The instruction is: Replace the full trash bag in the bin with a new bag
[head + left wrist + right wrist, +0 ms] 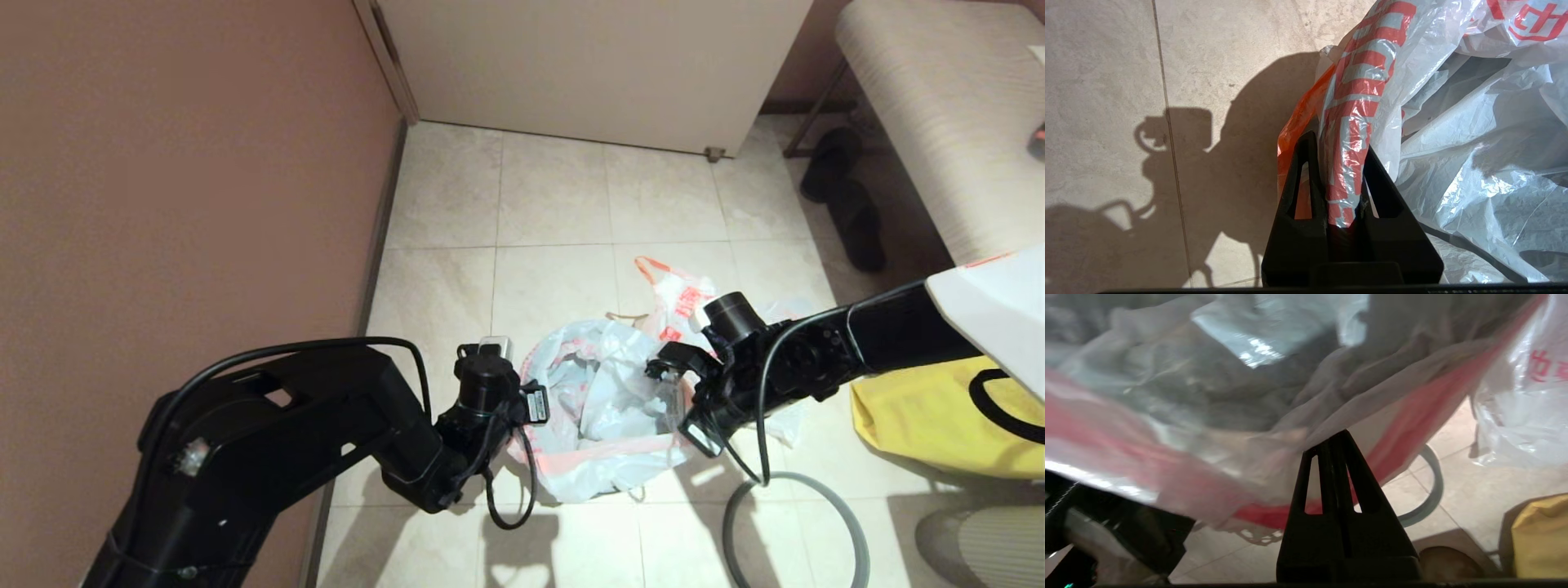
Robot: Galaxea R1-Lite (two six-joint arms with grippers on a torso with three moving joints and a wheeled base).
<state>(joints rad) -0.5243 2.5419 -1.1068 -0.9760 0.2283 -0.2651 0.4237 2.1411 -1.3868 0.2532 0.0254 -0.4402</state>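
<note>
The left gripper (1345,171) is clamped on a bunched fold of the new bag (600,408), right at the bag's left edge; the red-printed plastic runs up between its fingers (1306,163), with a strip of the pale-orange hem just outside them. Across the bag's mouth, the right gripper (1337,449) sits at the opposite, right edge with its fingers pressed flat together. Their tips meet the bag's hem, but the right wrist view does not show whether any film is caught between them.

Between the two grippers the bag is spread open and crumpled, with pale folds showing inside. The bin itself is hidden under the plastic and cannot be made out.

Just beyond the right gripper, away from the robot, the full bag (678,302) lies on the floor (555,196), one orange loop handle sticking up. Below and to the near side of the right gripper, the grey hoop (849,523) lies flat on the tiles, apart from the bag. Further right of that gripper is a yellow cloth (922,425). Well beyond it, dark slippers (849,204) rest beside a bench (939,106). Left of the left gripper stands a brown wall (188,180), and far ahead a pale door (596,65).
</note>
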